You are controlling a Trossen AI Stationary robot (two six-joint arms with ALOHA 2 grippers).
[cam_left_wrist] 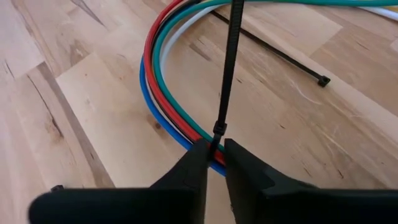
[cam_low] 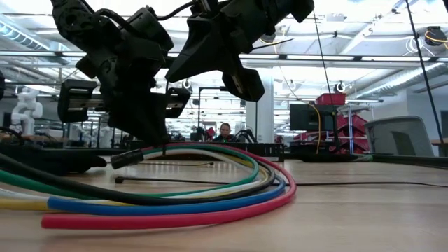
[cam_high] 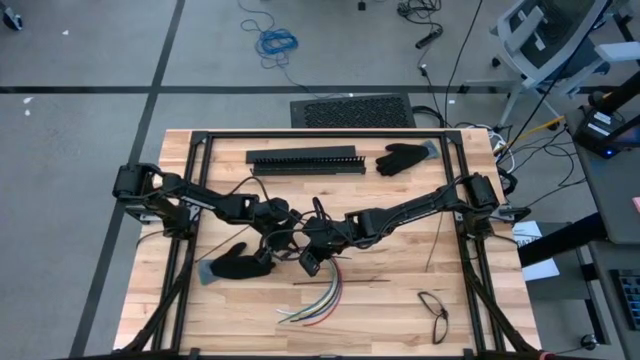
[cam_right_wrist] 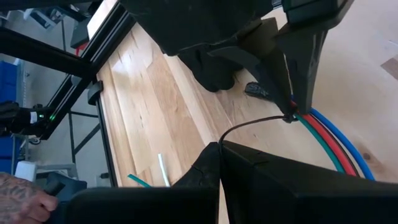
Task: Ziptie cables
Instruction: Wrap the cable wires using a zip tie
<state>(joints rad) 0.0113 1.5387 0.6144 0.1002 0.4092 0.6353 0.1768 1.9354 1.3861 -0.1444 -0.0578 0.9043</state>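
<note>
Coloured cables (cam_high: 322, 296) arcing toward table front

both pincers (cam_high: 283, 243) (cam_high: 318, 240) low and close together mid-table, fingers seemingly pinched shut

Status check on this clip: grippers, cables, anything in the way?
Left gripper pinching zip tie at the cables. Right gripper shut on the tie's tail. Loose zip tie on the table, passing under them.

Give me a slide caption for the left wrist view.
Left gripper pinching a black zip tie over the curved cables on the wooden table.
</note>
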